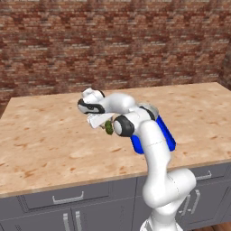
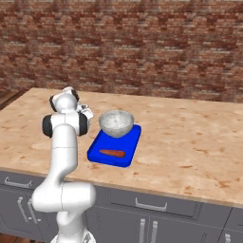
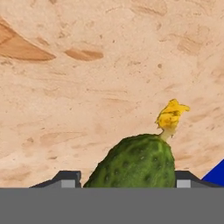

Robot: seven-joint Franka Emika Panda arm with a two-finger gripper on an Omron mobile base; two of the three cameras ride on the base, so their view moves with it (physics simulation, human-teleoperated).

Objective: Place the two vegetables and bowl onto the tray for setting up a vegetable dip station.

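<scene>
A white robot arm stands at a long pale wood-grain table (image 1: 54, 135) before a red brick wall. On the left, the arm's two-finger tool (image 3: 119, 179) hangs over bare table, and between its dark fingertips (image 3: 65, 179) sits a stubby, bumpy dark green cucumber-like vegetable (image 3: 135, 162) with a small yellow flower tip. The tool is partly closed, the tips standing close on either side of the vegetable, seemingly gripping it. In the left base view the green piece (image 1: 108, 128) shows just under the hand.

To the right, close beside the tool, lies the flat bright blue rectangular tray (image 2: 116, 144). A slender orange-red carrot (image 2: 112, 153) rests on its near half; a round grey-white speckled bowl (image 2: 116, 123) sits at its far end.

Likely risks — the vegetable is rounded and only its end is seen between the tips, so it could slip or swivel loose during the carry. Released too early, it would land on the table short of the raised rim. Brought in low, it could catch the rim or knock the bowl or carrot, since little free tray floor remains.
</scene>
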